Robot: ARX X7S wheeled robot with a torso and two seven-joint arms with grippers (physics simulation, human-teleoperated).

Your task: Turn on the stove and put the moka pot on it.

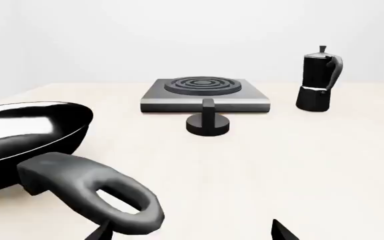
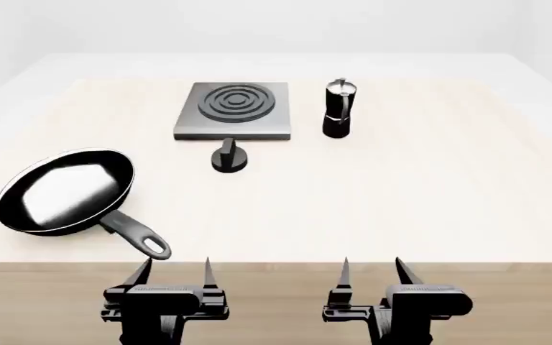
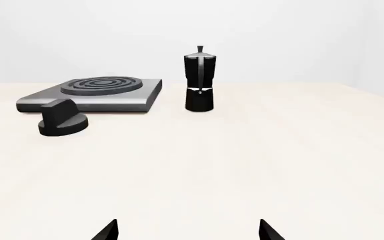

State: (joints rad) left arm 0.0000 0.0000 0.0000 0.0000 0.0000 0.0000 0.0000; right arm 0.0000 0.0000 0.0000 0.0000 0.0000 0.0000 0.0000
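Moka pot [image 2: 339,108] stands just right of the stove [image 2: 233,109]; both grippers, left gripper [image 2: 173,272] and right gripper [image 2: 372,272], hover at the table's [image 2: 430,194] near edge, fingers spread, holding nothing.

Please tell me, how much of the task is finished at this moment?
Nothing looks done yet. The moka pot stands on the table beside the stove, not on the burner. The knob sits untouched in front of the stove. Nothing is in hand: the left gripper and right gripper wait at the table's near edge, jaws open and empty. Turning the knob and moving the pot both remain.
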